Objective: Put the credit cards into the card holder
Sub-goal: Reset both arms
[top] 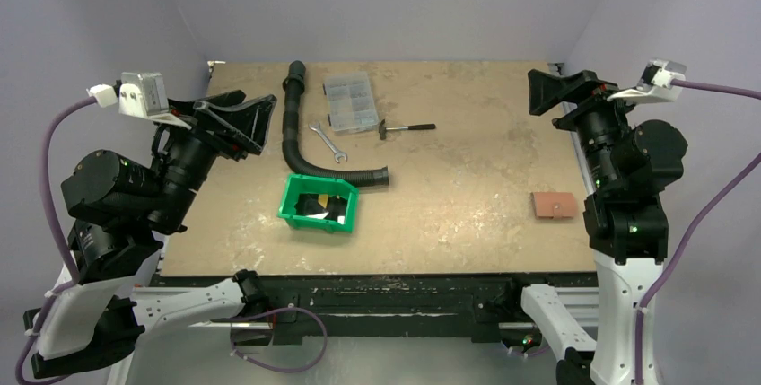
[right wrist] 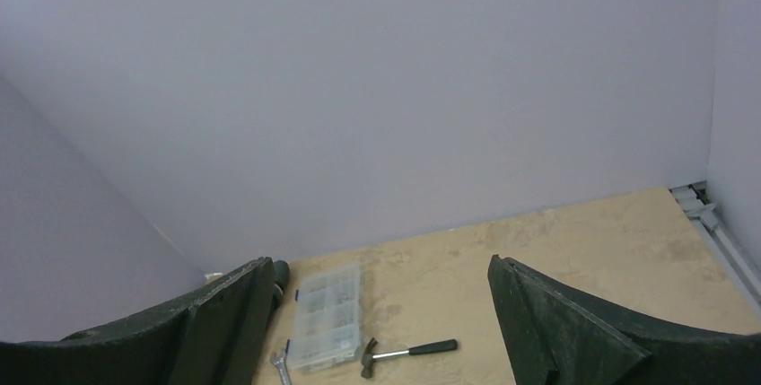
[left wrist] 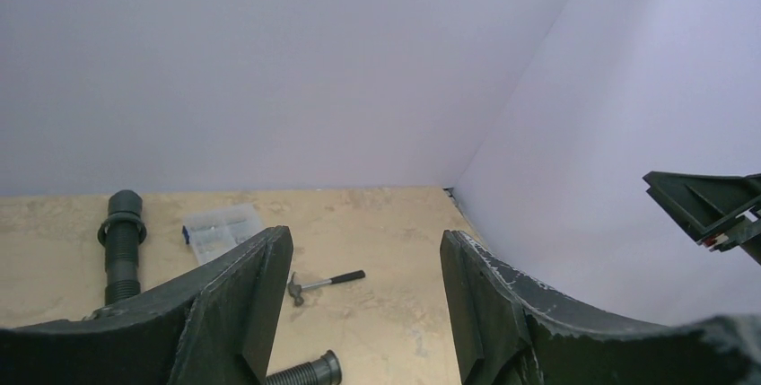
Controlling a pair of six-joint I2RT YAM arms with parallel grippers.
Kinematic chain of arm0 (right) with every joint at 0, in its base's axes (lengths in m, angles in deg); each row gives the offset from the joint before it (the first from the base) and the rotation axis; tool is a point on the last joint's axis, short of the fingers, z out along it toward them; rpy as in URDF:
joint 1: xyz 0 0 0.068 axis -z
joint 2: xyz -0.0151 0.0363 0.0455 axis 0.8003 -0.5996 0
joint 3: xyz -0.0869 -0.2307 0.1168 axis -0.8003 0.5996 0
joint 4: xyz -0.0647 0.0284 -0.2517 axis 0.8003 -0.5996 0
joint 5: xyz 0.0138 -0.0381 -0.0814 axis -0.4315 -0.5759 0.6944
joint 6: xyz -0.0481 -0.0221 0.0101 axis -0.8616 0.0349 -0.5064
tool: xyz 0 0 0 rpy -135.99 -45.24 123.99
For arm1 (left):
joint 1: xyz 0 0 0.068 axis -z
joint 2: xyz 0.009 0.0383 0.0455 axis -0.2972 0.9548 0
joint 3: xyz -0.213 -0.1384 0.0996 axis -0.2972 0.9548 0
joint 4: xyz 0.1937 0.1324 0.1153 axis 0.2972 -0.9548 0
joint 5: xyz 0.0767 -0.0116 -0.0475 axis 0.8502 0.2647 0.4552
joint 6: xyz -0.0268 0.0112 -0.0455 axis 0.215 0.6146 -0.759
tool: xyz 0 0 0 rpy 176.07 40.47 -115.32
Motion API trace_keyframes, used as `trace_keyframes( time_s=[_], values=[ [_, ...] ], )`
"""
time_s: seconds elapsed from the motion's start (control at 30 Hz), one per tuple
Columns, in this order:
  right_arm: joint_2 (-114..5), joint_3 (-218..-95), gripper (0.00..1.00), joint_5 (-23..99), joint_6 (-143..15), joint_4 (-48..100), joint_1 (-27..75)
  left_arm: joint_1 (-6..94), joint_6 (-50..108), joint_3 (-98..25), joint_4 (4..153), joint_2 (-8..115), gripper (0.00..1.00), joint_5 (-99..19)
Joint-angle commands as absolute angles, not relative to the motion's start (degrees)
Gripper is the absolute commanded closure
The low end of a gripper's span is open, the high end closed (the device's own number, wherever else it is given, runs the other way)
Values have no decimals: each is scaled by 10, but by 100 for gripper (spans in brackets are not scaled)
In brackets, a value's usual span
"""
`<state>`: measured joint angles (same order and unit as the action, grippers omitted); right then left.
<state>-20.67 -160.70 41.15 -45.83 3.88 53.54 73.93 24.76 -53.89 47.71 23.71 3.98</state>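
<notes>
Left jaws: parted a good way, nothing between them, raised above the tabletop (top: 449, 214) at its left edge, pointing across toward the far right. Right jaws: spread wide, likewise empty, raised by the far right edge.

Card holder (top: 552, 205): closed and flat on the tabletop, reddish-brown face with clasp dot up. On the near side of the right jaws and below them, well apart from both fingers; far off to the right of the left jaws.

Green bin (top: 310, 221): to the right of the left jaws and nearer the bases, not touched. Inside it, dark flat things (top: 316, 205) with a yellow patch, too small to make out as cards.

Ahead of the left jaws, seen from the left wrist: black ribbed hose (left wrist: 124, 241) off to the left finger's side, clear compartment box (left wrist: 220, 231) just beyond that finger, small hammer (left wrist: 323, 282) in the gap, well below and beyond.

Ahead of the right jaws, seen from the right wrist: the same box and hammer low in the gap, a wrench (right wrist: 280, 367) beside the left finger. All of these apart from both jaws.
</notes>
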Motion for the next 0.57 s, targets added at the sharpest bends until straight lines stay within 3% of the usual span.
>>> trace_keyframes(
  time_s=[0.0,0.53],
  values=[
    [-223,-1618,1,395,-475,47,536,738,286,-549,485,236,34,43],
    [-204,-1581,1,426,-476,73,536,739,300,-546,479,227,34,34]
  ],
)
